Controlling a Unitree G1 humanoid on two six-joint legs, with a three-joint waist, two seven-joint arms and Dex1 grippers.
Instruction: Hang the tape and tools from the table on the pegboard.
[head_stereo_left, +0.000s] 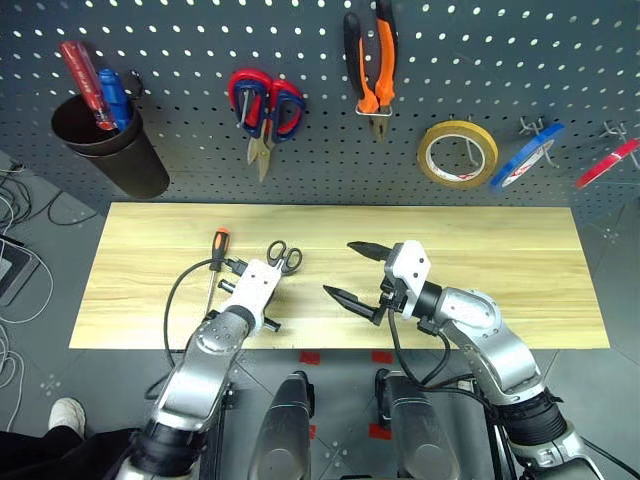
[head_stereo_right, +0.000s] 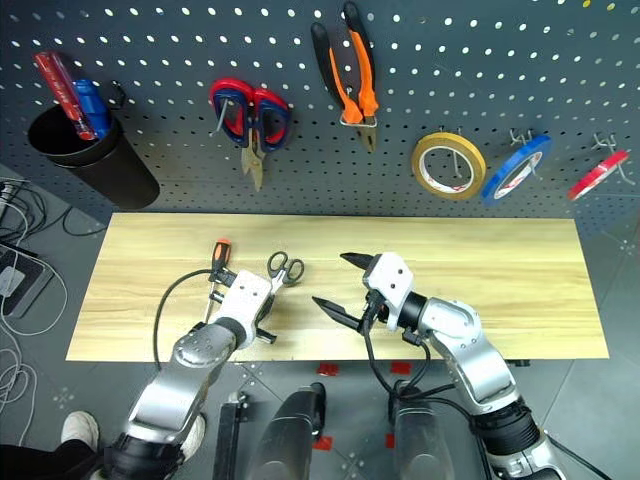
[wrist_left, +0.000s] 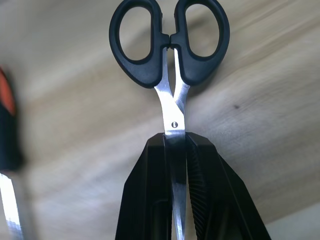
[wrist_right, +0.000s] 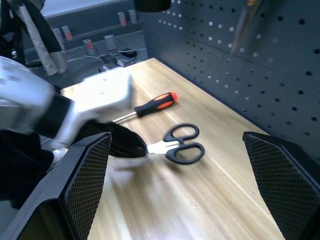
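left gripper (wrist_left: 176, 150) fingers clamp the black-handled scissors (wrist_left: 170, 45) by the blades.

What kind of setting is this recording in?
Likely a workshop tool station: a pegboard hung with pliers and tape, above a wooden table.

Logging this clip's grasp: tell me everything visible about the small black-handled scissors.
The small black-handled scissors have two glossy black plastic finger loops and short bright metal blades joined by a small pivot screw. The blades are closed. The left gripper is shut on the blades just past the pivot, handles pointing away from it toward the pegboard. They are over the table, right of the orange-and-black screwdriver.
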